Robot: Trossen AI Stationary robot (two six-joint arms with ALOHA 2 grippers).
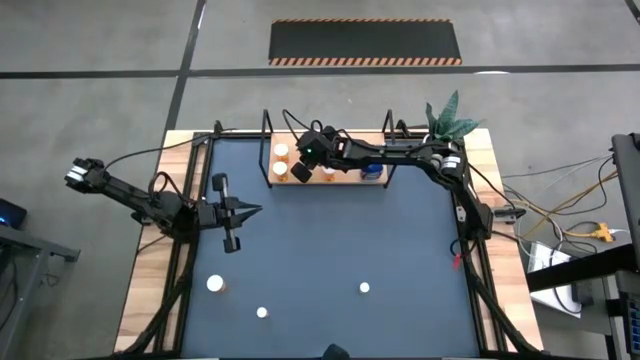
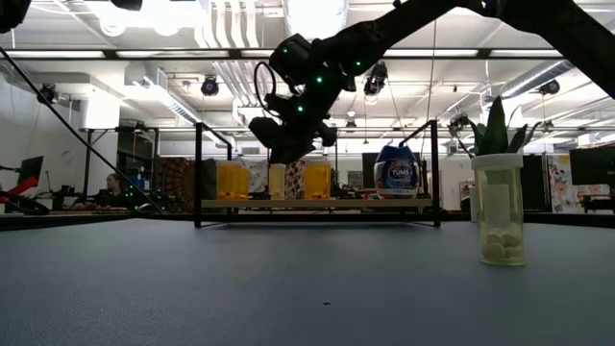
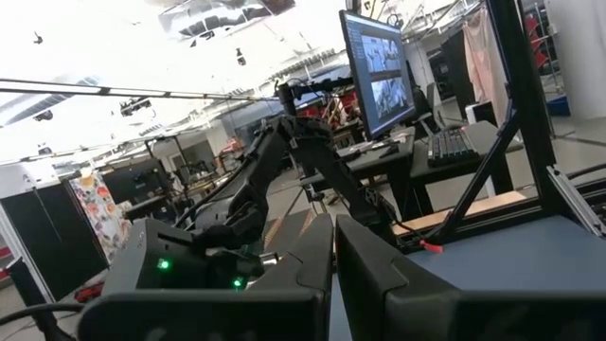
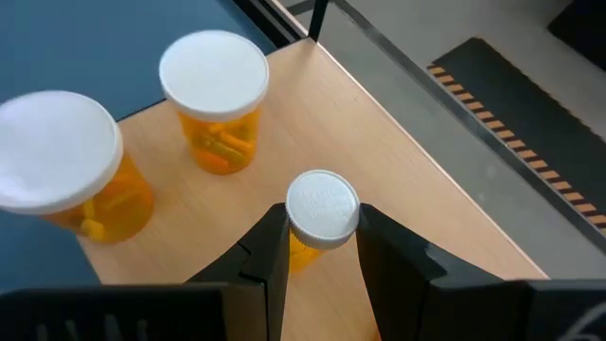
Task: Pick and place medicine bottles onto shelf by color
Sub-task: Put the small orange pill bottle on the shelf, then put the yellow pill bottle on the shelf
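Workshop surroundings: open industrial hall, brightly lit.

Grey concrete floor [image 1: 100, 40] with a hazard-striped dark mat [image 1: 365, 42] beyond the surface's far edge. Ceiling ducts [image 2: 231, 29] and lamps overhead. A desk holds a lit monitor [image 3: 379, 66] and keyboard [image 3: 453, 147]. Yellow cables [image 1: 575, 230] trail across the floor alongside.

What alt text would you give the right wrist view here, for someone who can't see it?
The right gripper is shut on a small white-capped orange medicine bottle, holding it over the light-wood shelf. Two wider white-capped orange bottles stand on the shelf beyond it, with the dark-blue mat past them.
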